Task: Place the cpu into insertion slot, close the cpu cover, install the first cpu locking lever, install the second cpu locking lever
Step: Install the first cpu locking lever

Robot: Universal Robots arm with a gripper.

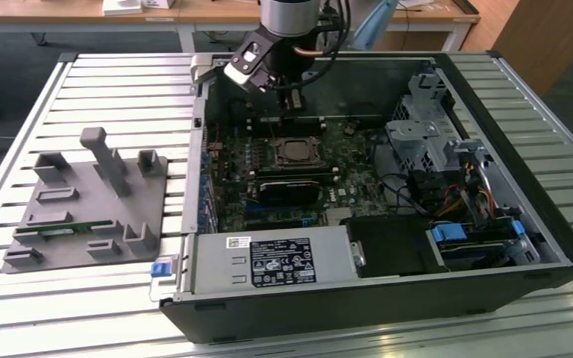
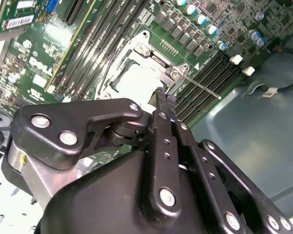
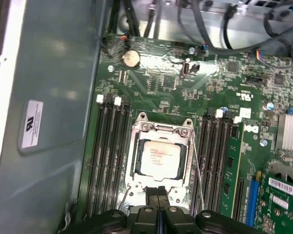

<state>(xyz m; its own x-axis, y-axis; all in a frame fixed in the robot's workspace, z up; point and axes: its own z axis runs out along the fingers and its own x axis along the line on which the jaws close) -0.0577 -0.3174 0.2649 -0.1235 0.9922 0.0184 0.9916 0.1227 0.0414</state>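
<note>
The cpu lies flat in the insertion slot on the green motherboard, its pale metal top facing up. The silver cpu cover lies down around it as a frame. A thin wire locking lever runs along one side of the socket, and in the second wrist view the lever sticks out over the memory slots. My gripper is shut with nothing between its fingers. It hovers just off the socket's edge, above the cpu in the exterior view, and its tips point at the middle of the cover's near edge.
Long memory slots flank the socket on both sides. The case wall rises close by. A black card, a power supply and a drive cage crowd the case. A grey fixture sits on the slatted table.
</note>
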